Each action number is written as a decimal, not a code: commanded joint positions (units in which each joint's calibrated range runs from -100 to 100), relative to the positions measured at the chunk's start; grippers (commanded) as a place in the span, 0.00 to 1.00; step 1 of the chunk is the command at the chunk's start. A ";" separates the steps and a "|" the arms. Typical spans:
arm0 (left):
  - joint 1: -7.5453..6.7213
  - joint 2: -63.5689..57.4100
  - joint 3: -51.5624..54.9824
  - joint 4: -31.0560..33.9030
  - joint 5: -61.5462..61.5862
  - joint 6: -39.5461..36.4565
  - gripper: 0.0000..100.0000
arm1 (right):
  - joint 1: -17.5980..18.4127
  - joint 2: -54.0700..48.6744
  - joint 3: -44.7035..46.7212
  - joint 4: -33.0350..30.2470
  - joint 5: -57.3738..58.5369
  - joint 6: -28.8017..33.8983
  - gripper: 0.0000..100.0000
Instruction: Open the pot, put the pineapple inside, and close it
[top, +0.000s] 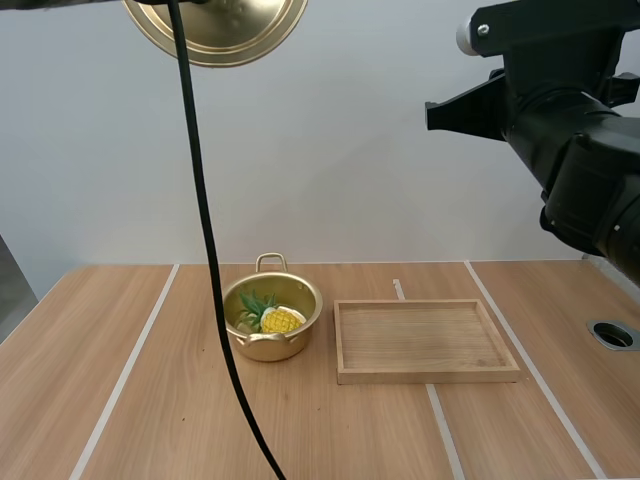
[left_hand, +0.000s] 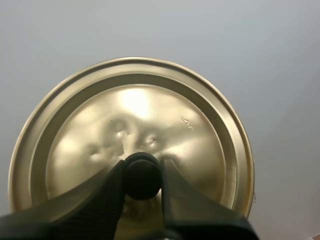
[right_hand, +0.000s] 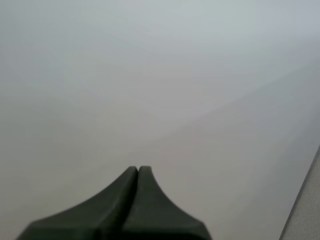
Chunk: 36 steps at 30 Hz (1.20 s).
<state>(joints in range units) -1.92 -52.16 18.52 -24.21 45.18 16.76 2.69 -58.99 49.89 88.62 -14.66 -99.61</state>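
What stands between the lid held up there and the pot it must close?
Nothing visible. The left gripper holds the lid by its knob, high up; the open pot holds only the pineapple, and the tray sits beside it, apart.

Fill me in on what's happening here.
The left gripper holds the gold lid by its black knob, high above the table. The pineapple lies in the open pot, beside the wooden tray. The right gripper is shut on nothing, raised away from the table. The lid is not yet back on.
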 joint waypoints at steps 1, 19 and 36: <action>-0.15 -0.48 -0.55 -0.52 -2.91 -0.50 0.00 | -0.26 -0.70 1.32 1.26 -1.90 -0.39 0.00; -0.15 7.92 -0.55 0.46 10.74 -0.50 0.00 | -0.26 -2.88 5.55 3.26 -1.17 -0.39 0.00; -0.15 19.50 9.22 0.46 19.11 2.25 0.00 | -0.26 -4.44 5.55 4.54 -1.17 -0.39 0.00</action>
<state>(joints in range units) -1.92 -33.09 25.54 -23.52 66.99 18.16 2.69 -62.66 55.28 92.24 -15.54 -99.61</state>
